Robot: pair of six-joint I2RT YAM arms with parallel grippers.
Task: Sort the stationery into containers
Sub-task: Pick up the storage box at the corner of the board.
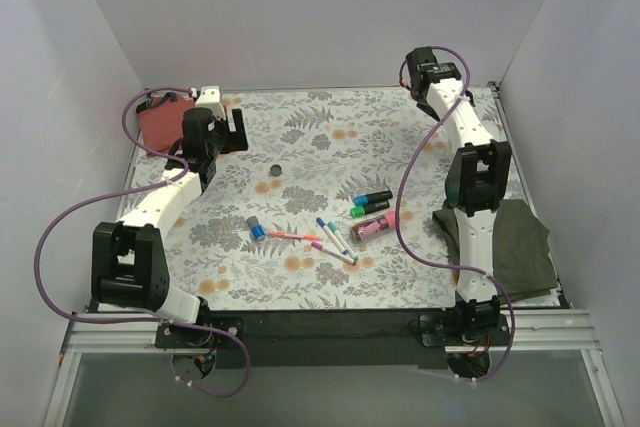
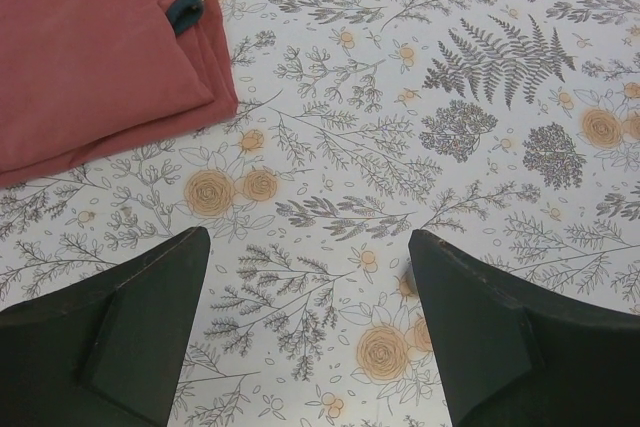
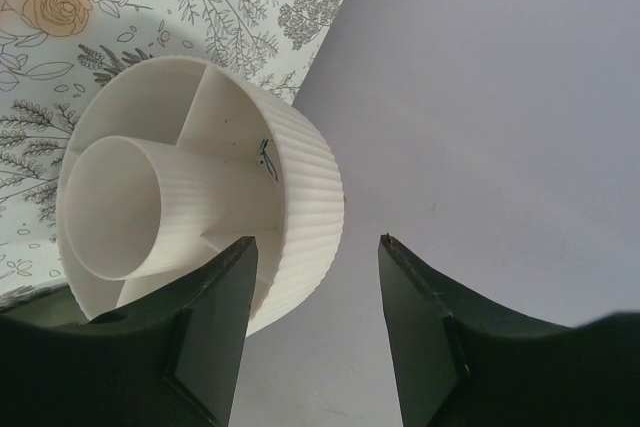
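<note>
The stationery lies mid-table in the top view: white pens (image 1: 335, 242), a pen with a pink cap (image 1: 293, 236), black highlighters (image 1: 372, 198), a pink tube (image 1: 372, 228), a blue-grey cylinder (image 1: 257, 227) and a dark cylinder (image 1: 277, 169). The white tub (image 3: 170, 187) sits at the back right by the wall. My right gripper (image 3: 318, 241) is open astride its ribbed wall, one finger inside the rim and the other outside with a gap. The red pouch (image 2: 90, 47) lies flat at the back left. My left gripper (image 2: 308, 237) hangs open over bare table just right of it, holding nothing.
A dark green cloth (image 1: 515, 242) lies at the right edge beside the right arm. Grey walls (image 3: 480, 97) close in the table on three sides, and the tub stands almost against the right one. The flowered tablecloth (image 2: 400, 147) covers the surface.
</note>
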